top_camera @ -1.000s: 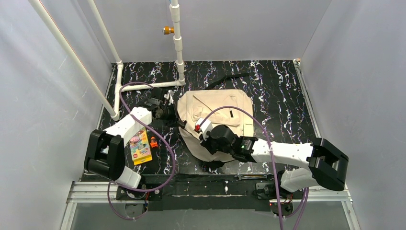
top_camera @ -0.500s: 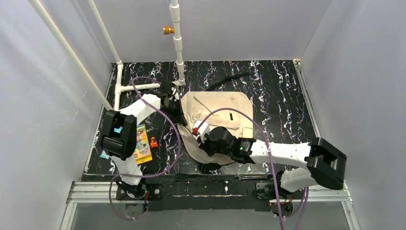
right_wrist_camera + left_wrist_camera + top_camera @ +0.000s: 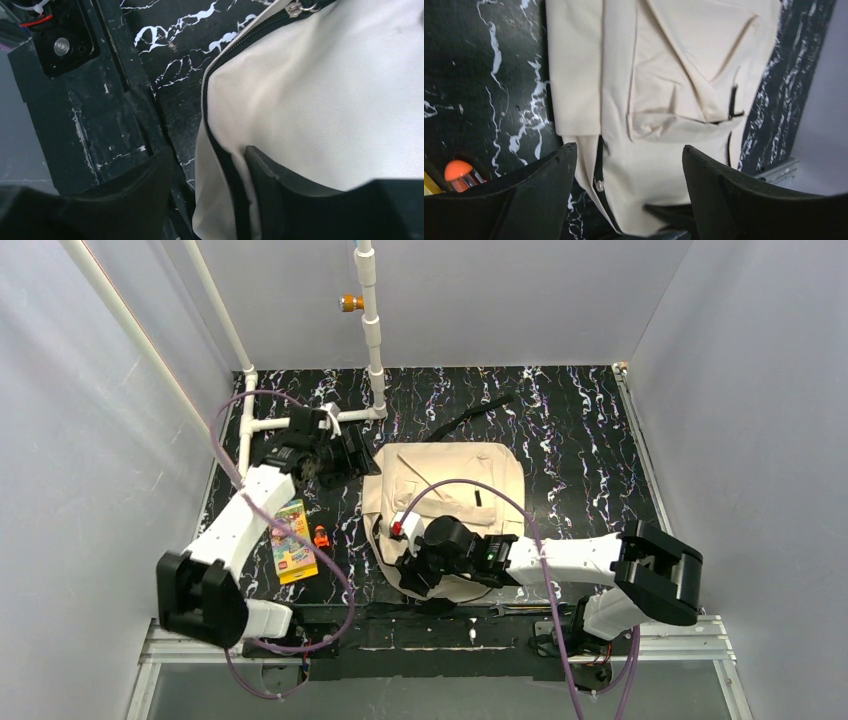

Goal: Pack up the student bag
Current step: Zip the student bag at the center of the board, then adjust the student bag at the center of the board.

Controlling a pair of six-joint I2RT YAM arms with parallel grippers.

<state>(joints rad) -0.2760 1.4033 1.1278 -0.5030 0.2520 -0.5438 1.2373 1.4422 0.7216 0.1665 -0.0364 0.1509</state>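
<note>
Top view: bag (image 3: 450, 485) lies mid-tabletop (image 3: 580, 440); left claw (image 3: 350, 455) has backed off its far-left corner; right claw (image 3: 412, 575) is over its near edge.
Left wrist: left claw (image 3: 628, 150) newly spread wide, empty, above the bag (image 3: 664, 75).
Right wrist: right claw (image 3: 209, 152) parted, straddling the zip (image 3: 216, 145), gripping nothing.
Meaning: both just let go; bag likely needs regrasping.

light: bright, even, from above | glare: mild sheen on bag (image 3: 300, 100) | wrist views: foreground dark, blurred
</note>
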